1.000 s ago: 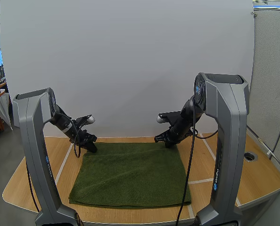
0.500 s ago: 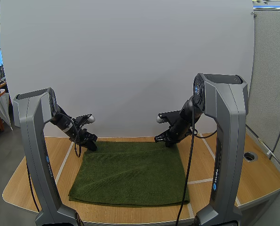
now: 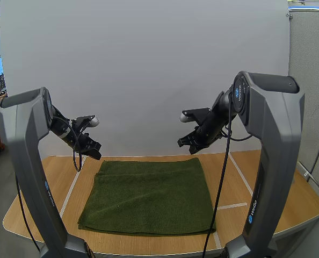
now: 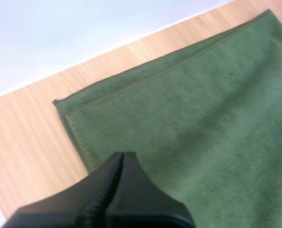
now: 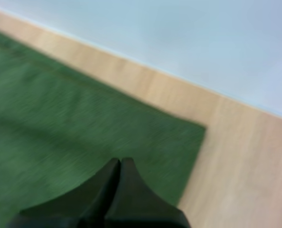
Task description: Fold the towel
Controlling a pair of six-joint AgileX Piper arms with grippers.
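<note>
Both grippers have risen off the far corners of the towel [image 3: 149,196] since a second ago, and the two arms now stand taller and farther apart. The towel's far edge, held under the fingertips before, now lies flat and free.

The green towel lies spread on the middle of the wooden table [image 3: 288,199], its near edge close to the table's front and its far edge short of the white backdrop [image 3: 149,70]. In the left wrist view a second hem line runs just inside the far-left corner [image 4: 60,102], so the cloth may lie there in two layers, though the seam is too faint to be sure.

The left gripper [image 3: 93,150] hangs in the air just beyond the towel's far-left corner, touching nothing. Its fingers lie pressed together into one dark wedge over the towel's left edge [image 4: 123,154].

The right gripper [image 3: 184,142] hangs above the far-right corner, also clear of the cloth. Its fingers are likewise closed together with nothing between them [image 5: 120,160], and the far-right corner lies flat on the wood beside them.
</note>
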